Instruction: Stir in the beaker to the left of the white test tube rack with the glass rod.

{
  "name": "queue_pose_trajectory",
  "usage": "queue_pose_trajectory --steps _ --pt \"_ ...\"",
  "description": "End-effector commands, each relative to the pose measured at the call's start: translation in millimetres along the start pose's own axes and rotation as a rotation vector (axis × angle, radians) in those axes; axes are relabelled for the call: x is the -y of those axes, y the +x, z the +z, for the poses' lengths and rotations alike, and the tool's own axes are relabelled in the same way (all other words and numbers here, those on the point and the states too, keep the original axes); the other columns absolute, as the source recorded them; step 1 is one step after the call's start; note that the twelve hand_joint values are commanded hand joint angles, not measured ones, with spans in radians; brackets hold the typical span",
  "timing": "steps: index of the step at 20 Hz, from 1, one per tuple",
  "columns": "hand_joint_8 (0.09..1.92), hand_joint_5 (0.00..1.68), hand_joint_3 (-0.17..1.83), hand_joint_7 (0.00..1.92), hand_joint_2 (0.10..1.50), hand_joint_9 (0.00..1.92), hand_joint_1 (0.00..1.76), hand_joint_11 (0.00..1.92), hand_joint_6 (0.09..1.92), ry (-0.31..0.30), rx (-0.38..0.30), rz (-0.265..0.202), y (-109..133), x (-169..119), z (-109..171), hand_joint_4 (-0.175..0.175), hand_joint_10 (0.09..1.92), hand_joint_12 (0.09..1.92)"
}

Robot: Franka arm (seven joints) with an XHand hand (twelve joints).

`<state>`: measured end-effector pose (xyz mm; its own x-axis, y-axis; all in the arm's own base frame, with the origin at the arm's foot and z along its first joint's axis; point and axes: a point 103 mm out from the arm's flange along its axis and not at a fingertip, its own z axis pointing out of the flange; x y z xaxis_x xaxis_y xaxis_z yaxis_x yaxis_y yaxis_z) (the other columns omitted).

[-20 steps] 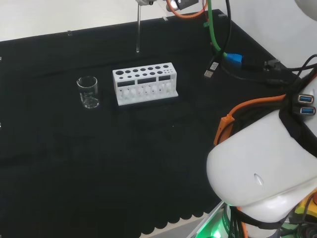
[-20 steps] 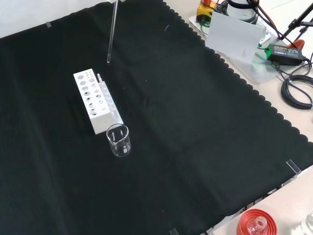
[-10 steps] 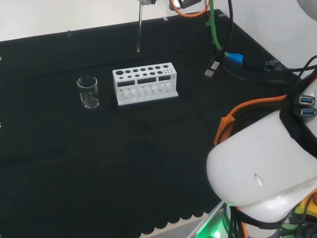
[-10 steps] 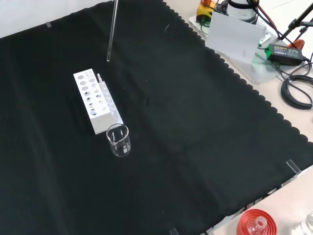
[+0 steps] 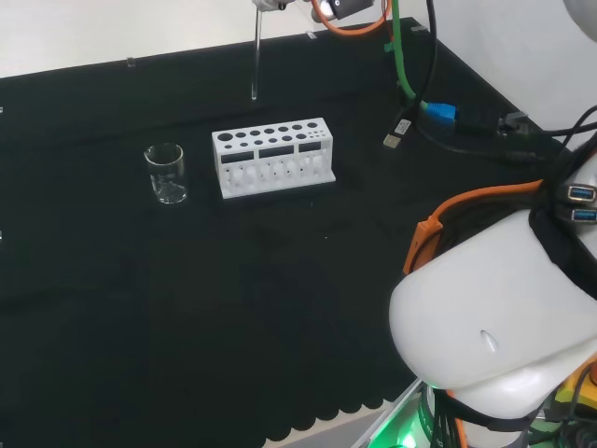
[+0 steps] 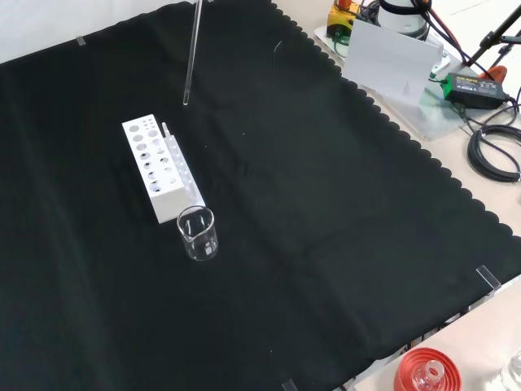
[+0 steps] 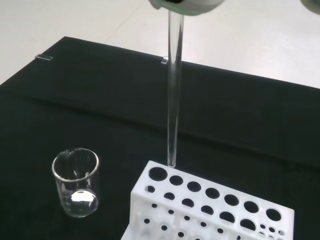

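Observation:
A clear glass rod (image 5: 256, 56) hangs upright in the air beyond the white test tube rack (image 5: 272, 156), its lower tip above the cloth. The hand (image 5: 270, 4) holds its top end at the head view's upper edge. In the wrist view the hand (image 7: 187, 5) grips the rod (image 7: 173, 90), whose tip hovers just behind the rack (image 7: 210, 210). An empty glass beaker (image 5: 167, 174) stands on the cloth left of the rack in the head view. In the front view the rod (image 6: 190, 57) is above the rack (image 6: 159, 167), with the beaker (image 6: 198, 233) at the rack's near end.
The arm's big white link (image 5: 494, 308) takes up the head view's lower right, with cables (image 5: 420, 103) hanging over the cloth's far right. In the front view a red ribbed stand (image 6: 425, 371) and a white card (image 6: 391, 57) sit beyond the cloth's scalloped edge.
The rod has shifted a little to the left in the head view, towards the beaker's side. Rack and beaker have stayed put.

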<state>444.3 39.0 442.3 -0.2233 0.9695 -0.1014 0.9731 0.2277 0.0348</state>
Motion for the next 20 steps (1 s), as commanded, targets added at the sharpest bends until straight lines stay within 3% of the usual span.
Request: queue_pose_trajectory --steps 1,6,11,20 --pt "0.44 1.4 -0.17 1.73 1.04 1.84 1.23 1.68 0.3 -0.009 0.016 0.007 24.9 12.7 -3.7 -0.175 0.4 0.71" --pt "0.44 1.4 -0.17 1.73 1.04 1.85 1.23 1.68 0.3 -0.006 0.01 0.002 34.0 16.4 -1.8 -0.175 0.4 0.72" --pt "0.44 1.4 -0.17 1.73 1.04 1.85 1.23 1.68 0.3 -0.013 -0.028 -0.026 40.3 8.3 -4.5 -0.175 0.39 0.72" --pt "0.43 1.41 -0.17 1.74 1.04 1.85 1.23 1.68 0.29 -0.004 -0.026 -0.082 64.2 -16.0 -8.1 -0.175 0.39 0.72"
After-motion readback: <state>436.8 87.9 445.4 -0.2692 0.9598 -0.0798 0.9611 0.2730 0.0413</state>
